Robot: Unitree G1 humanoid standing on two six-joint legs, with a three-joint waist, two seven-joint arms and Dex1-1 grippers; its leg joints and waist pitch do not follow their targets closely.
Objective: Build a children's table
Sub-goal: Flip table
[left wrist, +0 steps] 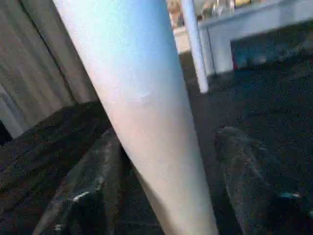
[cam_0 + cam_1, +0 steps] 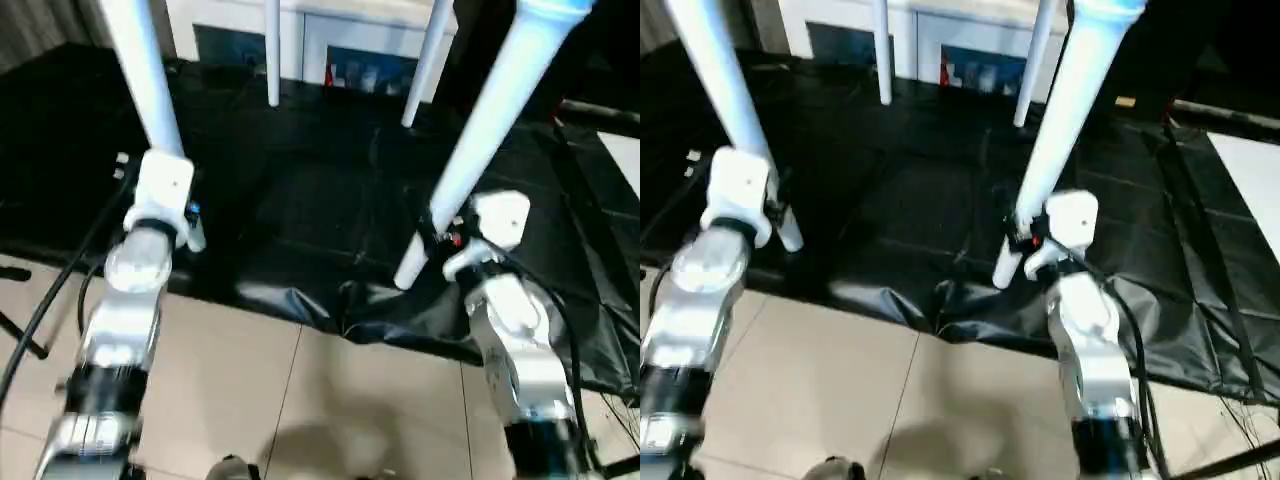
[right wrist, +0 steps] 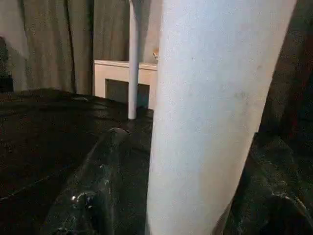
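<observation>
Near legs (image 2: pixel 490 130) of the children's table standing upright over black sheeting (image 2: pixel 320 210), feet down, far pair (image 2: pixel 272 50) behind toward a white cabinet (image 2: pixel 300 35); top out of frame above. Left gripper (image 1: pixel 161 186) straddling its leg (image 2: pixel 140 70), a visible gap on one side, so apart rather than clamped; right gripper (image 3: pixel 195 205) likewise around its leg, grip impossible to tell. Best backed off straight and slowly, no sideways nudge. Smooth white tapered tubes, slightly glossy.
</observation>
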